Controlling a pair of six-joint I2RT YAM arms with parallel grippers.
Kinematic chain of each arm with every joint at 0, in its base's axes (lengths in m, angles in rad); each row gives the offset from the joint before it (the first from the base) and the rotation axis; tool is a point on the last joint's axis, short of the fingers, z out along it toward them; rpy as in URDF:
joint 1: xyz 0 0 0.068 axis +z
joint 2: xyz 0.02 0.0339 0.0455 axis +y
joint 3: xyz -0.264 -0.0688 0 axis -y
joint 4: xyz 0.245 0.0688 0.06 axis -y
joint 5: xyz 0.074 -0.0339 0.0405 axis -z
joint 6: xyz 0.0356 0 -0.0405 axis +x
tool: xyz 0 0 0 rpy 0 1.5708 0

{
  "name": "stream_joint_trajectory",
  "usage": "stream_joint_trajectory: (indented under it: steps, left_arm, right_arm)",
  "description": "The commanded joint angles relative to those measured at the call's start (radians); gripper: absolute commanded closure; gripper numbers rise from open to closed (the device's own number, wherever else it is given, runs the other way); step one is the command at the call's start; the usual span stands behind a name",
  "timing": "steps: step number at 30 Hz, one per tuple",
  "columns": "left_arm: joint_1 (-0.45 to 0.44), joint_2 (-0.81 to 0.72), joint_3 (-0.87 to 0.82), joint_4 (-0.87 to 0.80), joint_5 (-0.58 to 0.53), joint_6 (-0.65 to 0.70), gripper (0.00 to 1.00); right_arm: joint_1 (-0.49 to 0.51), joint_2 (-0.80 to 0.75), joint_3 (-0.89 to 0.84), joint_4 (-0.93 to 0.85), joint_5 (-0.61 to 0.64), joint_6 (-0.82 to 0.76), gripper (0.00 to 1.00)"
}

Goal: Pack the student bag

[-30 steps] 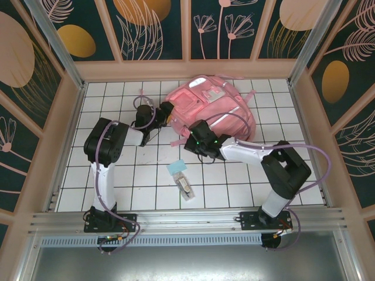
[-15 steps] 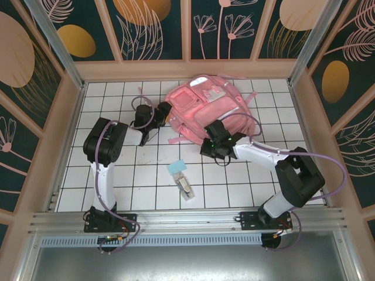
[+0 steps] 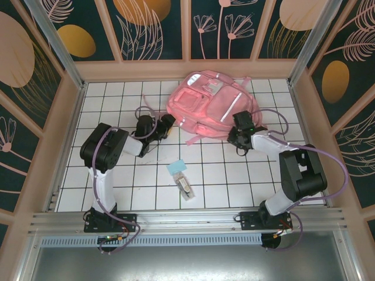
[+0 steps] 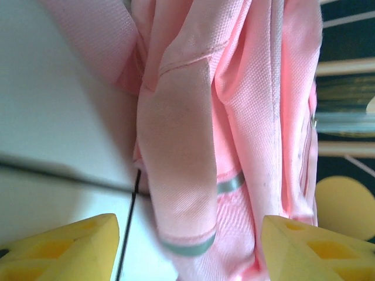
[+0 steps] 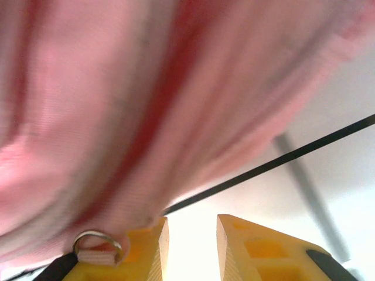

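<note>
My left gripper [image 4: 186, 249] faces the near-left side of the student bag [image 3: 208, 102], jaws spread wide, pink fabric ahead between them, nothing pinched; the bag lies slantwise at the table's back middle; my right gripper [image 5: 190, 234] sits against its near-right hem, jaws slightly parted, empty.

A robot test cell in a lab; a white gridded table [image 3: 117, 99] sits boxed in by a metal frame [image 3: 187, 219]; a left arm [image 3: 101, 181] and a right arm [image 3: 299, 175] are bolted at its near edge; printed leaf-and-flower panels [image 3: 152, 23] form the walls.
</note>
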Motion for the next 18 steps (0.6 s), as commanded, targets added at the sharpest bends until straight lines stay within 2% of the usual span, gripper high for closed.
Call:
stream_joint_trajectory:
  steps: [1,6,10,18]
  left_arm:
    - [-0.045,-0.114,-0.013,-0.100,0.036,0.015,0.32]
    - [-0.062,-0.153,0.047,-0.128,-0.007,-0.058,0.29]
    - [-0.070,-0.095,0.124,-0.134,-0.056,-0.130,0.30]
    - [-0.101,0.030,0.201,-0.070,-0.103,-0.318,0.31]
  right_arm:
    - [-0.102,-0.027,-0.028,0.051,0.068,-0.077,0.72]
    - [-0.128,-0.064,-0.006,0.072,0.007,-0.090,0.71]
    - [-0.118,-0.123,-0.021,0.082,-0.059,-0.045,0.70]
    - [-0.064,-0.271,-0.089,0.090,-0.088,0.042,0.64]
